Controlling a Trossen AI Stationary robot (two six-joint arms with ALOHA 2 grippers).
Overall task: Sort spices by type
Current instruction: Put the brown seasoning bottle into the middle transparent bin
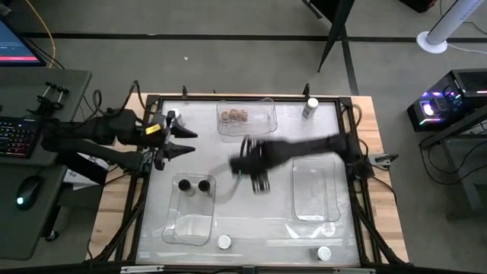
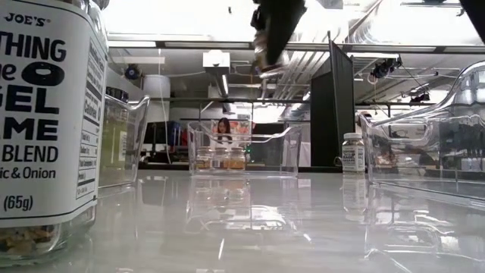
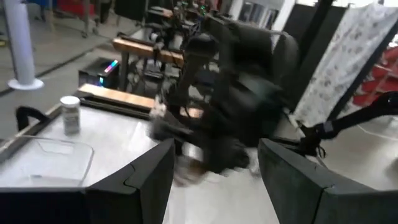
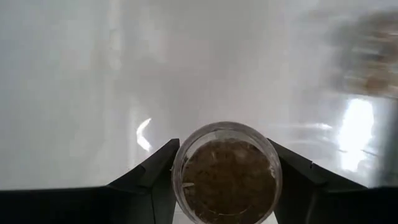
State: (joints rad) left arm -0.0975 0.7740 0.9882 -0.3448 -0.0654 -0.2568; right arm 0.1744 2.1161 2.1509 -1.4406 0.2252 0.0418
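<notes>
My right gripper (image 1: 259, 181) hangs over the table's middle, shut on a small spice jar (image 4: 227, 174) with brown contents; its lid is hidden. My left gripper (image 1: 190, 142) waits open at the table's left, holding nothing. The far clear bin (image 1: 247, 118) has several tan-lidded jars (image 1: 233, 116) standing in it. The near left bin (image 1: 190, 217) contains two black-lidded jars (image 1: 194, 185). White-lidded jars stand loose at the far right (image 1: 310, 108) and near the front edge (image 1: 224, 242), (image 1: 324, 253). My right gripper pinches the jar's round glass wall (image 4: 180, 165) between its two fingers, one on either side. The fingers come from above, pointing steeply down. The jar is lifted clear of the table, its bottom toward the table.
An empty clear bin (image 1: 316, 190) lies at the right, under my right arm. In the low view one front jar (image 2: 45, 114) stands close to the camera. The table has a raised frame (image 1: 144, 183) along its sides. A person (image 2: 223, 129) shows far behind the table.
</notes>
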